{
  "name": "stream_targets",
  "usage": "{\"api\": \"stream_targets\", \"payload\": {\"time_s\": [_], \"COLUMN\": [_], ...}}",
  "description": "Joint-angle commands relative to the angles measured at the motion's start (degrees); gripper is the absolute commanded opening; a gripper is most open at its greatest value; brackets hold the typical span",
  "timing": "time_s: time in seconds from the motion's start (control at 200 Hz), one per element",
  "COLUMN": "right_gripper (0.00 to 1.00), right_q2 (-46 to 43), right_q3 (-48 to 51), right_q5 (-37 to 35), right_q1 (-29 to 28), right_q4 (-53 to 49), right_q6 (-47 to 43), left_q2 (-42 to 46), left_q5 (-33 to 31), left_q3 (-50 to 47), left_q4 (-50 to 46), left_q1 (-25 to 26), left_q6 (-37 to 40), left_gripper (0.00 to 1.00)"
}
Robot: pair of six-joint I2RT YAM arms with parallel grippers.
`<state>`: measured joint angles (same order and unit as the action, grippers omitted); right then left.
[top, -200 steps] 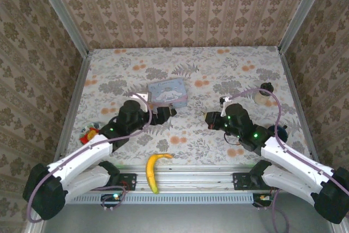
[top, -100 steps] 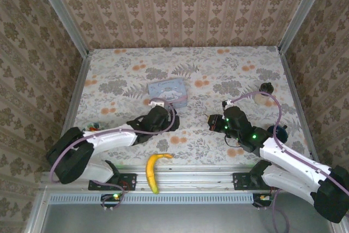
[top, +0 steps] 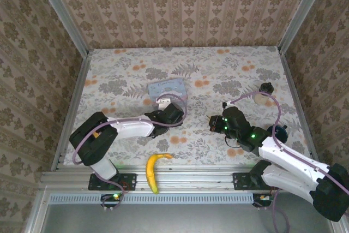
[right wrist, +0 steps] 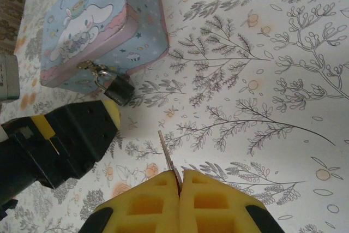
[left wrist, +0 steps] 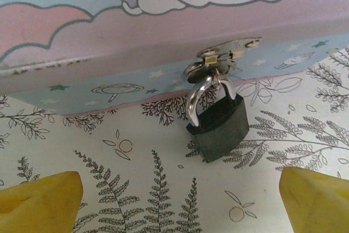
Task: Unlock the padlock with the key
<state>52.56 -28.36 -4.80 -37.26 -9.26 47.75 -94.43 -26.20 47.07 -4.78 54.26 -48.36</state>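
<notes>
The small black padlock [left wrist: 221, 126] hangs by its silver shackle from the hasp of the pale blue cartoon tin [left wrist: 163, 25] and rests on the floral table. My left gripper [left wrist: 180, 205] is open just in front of the padlock, with one yellow pad [left wrist: 41, 203] on each side of it. In the top view the left gripper [top: 173, 112] sits at the tin's [top: 166, 88] near edge. My right gripper [right wrist: 180, 175] is shut on the thin key [right wrist: 169, 159], whose blade points toward the padlock [right wrist: 117, 90]. In the top view the right gripper [top: 214, 121] is to the right of the tin.
A banana [top: 154, 170] lies at the table's near edge between the arm bases. A dark knobbed jar [top: 266, 88] stands at the right, near the wall. The left gripper's black body [right wrist: 71, 135] lies just left of the key's tip.
The left arm has lowered and turned its gripper at the tin's front by the padlock. The right gripper with the key has barely moved.
</notes>
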Motion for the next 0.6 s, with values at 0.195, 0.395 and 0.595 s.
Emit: {"api": "stream_targets", "payload": {"time_s": [0.195, 0.395, 0.595], "right_gripper": [0.0, 0.0, 0.0], "right_q2": [1.06, 1.06, 1.49], "right_q3": [-1.7, -1.97, -1.96], "right_q5": [-2.22, -2.41, -2.14], "right_q1": [0.08, 0.08, 0.08], "right_q4": [-0.78, -0.85, -0.56], "right_q6": [-0.99, -0.98, -1.04], "left_q2": [-3.93, -5.05, -4.65], "left_q5": [-3.67, -3.42, -3.51], "left_q3": [3.72, 3.91, 2.64], "left_q4": [-3.98, -5.39, -6.47], "left_q1": [-0.48, -1.59, -3.22], "left_q6": [0.25, 0.55, 1.24], "left_gripper": [0.92, 0.92, 0.92]}}
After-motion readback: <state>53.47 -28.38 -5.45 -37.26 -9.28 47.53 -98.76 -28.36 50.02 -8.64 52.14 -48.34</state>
